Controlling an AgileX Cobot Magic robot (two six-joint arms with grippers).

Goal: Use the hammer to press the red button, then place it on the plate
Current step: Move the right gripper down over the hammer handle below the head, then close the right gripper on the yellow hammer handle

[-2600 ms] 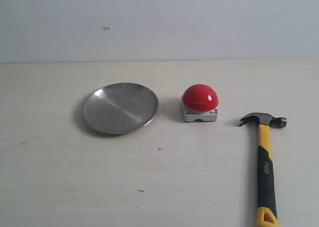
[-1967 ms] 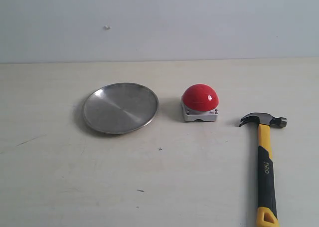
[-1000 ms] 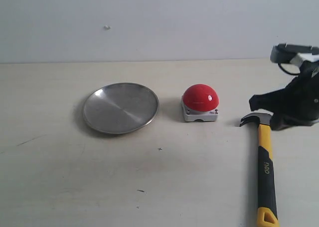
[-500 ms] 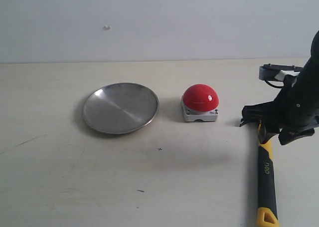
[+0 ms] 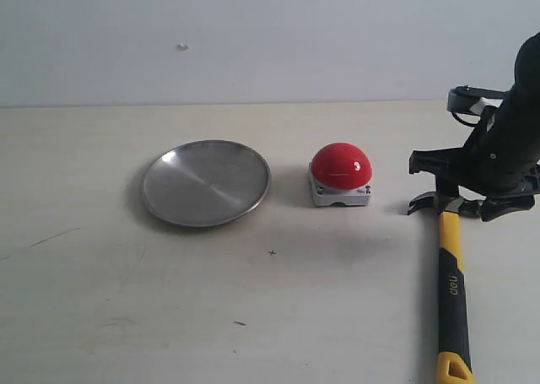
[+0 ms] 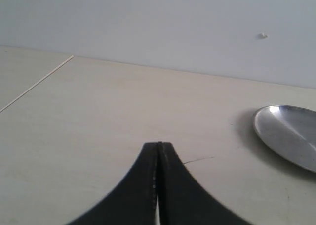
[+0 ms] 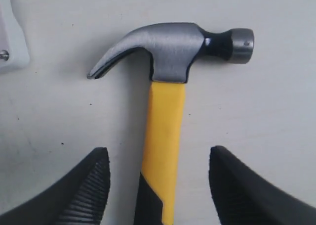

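Pale surface (image 5: 253, 316) under everything. At right, hammer (image 5: 450, 274) lying flat, head toward the far wall. At left, plate (image 5: 205, 183), well apart from it. Over the hammer's neck, right gripper (image 7: 158, 158), fingers spread wide beside the yellow handle, seemingly not touching it. Between plate and hammer, red button (image 5: 340, 166). Left gripper (image 6: 158, 146): fingers pressed together, grasping nothing.
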